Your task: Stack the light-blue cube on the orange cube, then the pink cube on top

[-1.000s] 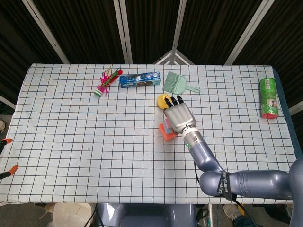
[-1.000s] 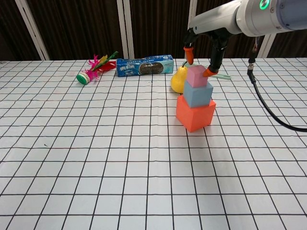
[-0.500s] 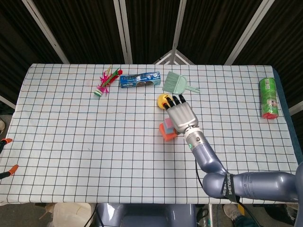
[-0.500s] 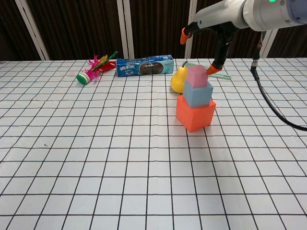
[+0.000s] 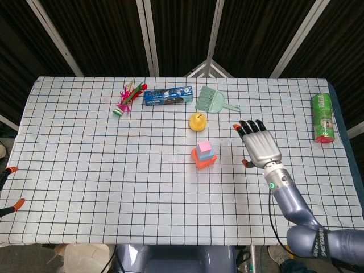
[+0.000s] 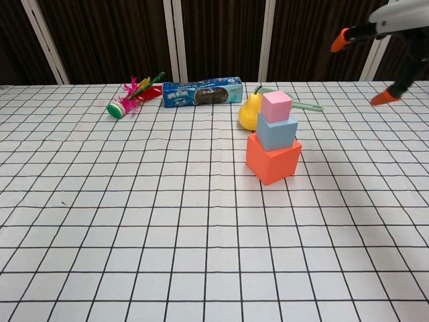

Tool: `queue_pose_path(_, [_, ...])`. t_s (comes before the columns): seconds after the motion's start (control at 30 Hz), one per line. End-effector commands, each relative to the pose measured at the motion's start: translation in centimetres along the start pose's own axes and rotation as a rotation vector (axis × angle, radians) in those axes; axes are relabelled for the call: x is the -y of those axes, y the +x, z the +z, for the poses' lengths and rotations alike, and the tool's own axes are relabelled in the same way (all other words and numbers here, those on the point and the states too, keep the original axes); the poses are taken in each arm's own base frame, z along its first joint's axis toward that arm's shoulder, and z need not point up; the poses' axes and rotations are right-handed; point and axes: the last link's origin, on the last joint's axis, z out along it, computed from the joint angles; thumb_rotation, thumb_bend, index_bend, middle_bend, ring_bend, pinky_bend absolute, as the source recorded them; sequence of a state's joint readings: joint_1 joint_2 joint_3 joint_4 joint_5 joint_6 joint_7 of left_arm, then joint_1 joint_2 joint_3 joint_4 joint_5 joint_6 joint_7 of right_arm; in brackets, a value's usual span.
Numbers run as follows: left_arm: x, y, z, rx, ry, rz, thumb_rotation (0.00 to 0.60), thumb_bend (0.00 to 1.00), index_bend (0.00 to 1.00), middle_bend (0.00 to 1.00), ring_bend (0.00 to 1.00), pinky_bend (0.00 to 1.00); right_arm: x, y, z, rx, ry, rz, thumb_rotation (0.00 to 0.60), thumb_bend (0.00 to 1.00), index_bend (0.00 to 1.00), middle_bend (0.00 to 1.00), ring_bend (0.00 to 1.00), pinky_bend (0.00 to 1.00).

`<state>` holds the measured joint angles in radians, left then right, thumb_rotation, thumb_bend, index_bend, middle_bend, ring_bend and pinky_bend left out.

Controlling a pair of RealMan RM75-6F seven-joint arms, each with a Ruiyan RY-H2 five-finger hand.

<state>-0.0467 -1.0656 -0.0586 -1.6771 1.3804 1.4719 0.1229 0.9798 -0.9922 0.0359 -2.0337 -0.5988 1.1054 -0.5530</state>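
The three cubes stand as one stack near the table's middle. The orange cube [image 6: 273, 157] is at the bottom, the light-blue cube [image 6: 277, 131] sits on it, and the pink cube [image 6: 276, 106] is on top. From above, the pink cube [image 5: 204, 148] covers most of the light-blue cube [image 5: 206, 154], with the orange cube [image 5: 199, 161] showing at the base. My right hand [image 5: 259, 143] hovers to the right of the stack, apart from it, fingers spread and empty. Its orange fingertips [image 6: 340, 40] show at the chest view's upper right. My left hand just shows at the head view's left edge.
A yellow pear [image 5: 197, 121] stands just behind the stack. Further back lie a green dustpan brush [image 5: 211, 100], a blue biscuit pack [image 5: 167, 95] and a feathered shuttlecock [image 5: 126, 98]. A green can [image 5: 323, 117] lies at the far right edge.
My right hand has let go of the pink cube, lifted and swung away to the right. The stack stays standing without moving.
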Motion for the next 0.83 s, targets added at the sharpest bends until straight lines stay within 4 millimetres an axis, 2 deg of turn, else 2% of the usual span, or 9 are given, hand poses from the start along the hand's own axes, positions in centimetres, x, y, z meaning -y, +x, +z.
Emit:
queue_pose_path(0.03, [0.0,0.0,0.0,0.001,-0.004,-0.004,0.600,0.21,0.22,0.03,0.00,0.02,-5.8,-3.8,-6.4,-0.039,-0.056,0.122,0.600,0.31,0.10,0.07,0.03,0.00])
queue_pose_path(0.27, [0.1,0.3,-0.3,-0.002,-0.009,-0.019,0.600,0.21,0.22,0.03,0.00,0.02,-11.1,-8.9,-12.9,-0.181,-0.108,0.199,0.600,0.31,0.10,0.07,0.03,0.00])
queue_pose_path(0.37, [0.2,0.4,-0.4,-0.005,-0.008,-0.027,0.600,0.21,0.22,0.03,0.00,0.02,-12.5,-10.7,-14.6,-0.229,-0.116,0.191,0.600,0.31,0.10,0.07,0.03,0.00])
queue_pose_path(0.5, [0.3,0.6,-0.6,-0.012,-0.012,-0.033,0.600,0.21,0.22,0.03,0.00,0.02,-13.7,-12.1,-16.2,-0.262,-0.161,0.146,0.600,0.30,0.10,0.07,0.03,0.00])
queue_pose_path(0.83, [0.4,0.7,-0.6,-0.014,-0.019,-0.041,0.600,0.21,0.22,0.03,0.00,0.02,-15.2,-13.0,-17.8,-0.298,-0.257,0.106,0.600,0.31,0.04,0.07,0.03,0.00])
